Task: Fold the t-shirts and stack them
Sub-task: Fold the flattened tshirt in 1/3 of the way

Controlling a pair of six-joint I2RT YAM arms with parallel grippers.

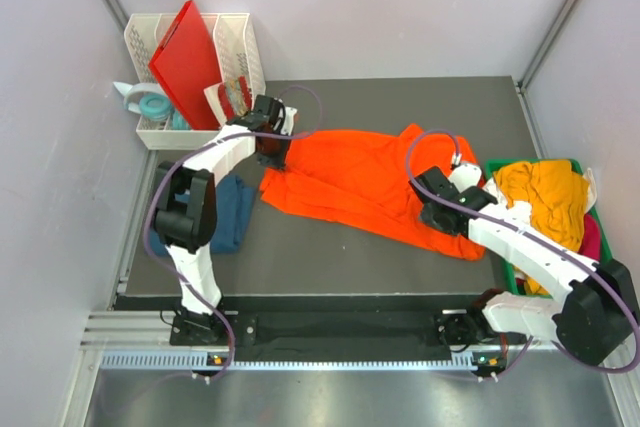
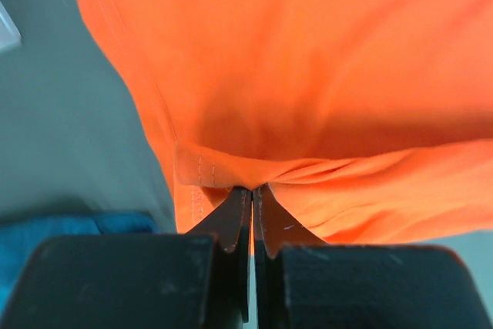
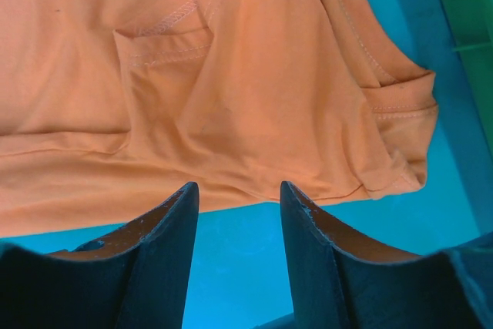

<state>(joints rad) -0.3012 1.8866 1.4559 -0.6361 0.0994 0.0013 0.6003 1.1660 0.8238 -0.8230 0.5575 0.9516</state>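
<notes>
Grey table [image 1: 330, 257], orange t-shirt [image 1: 350, 177] (hem pinched)

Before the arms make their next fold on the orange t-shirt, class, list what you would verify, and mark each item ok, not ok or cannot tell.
1. Left gripper shut on a stitched edge of the orange t-shirt: ok.
2. Right gripper holding the shirt: not ok; its jaws stand open with no cloth between them.
3. Orange t-shirt lying flat: not ok; it is wrinkled and doubled over near the right gripper.
4. Teal t-shirt off the orange one: ok; it lies beside it, by the left arm.
</notes>
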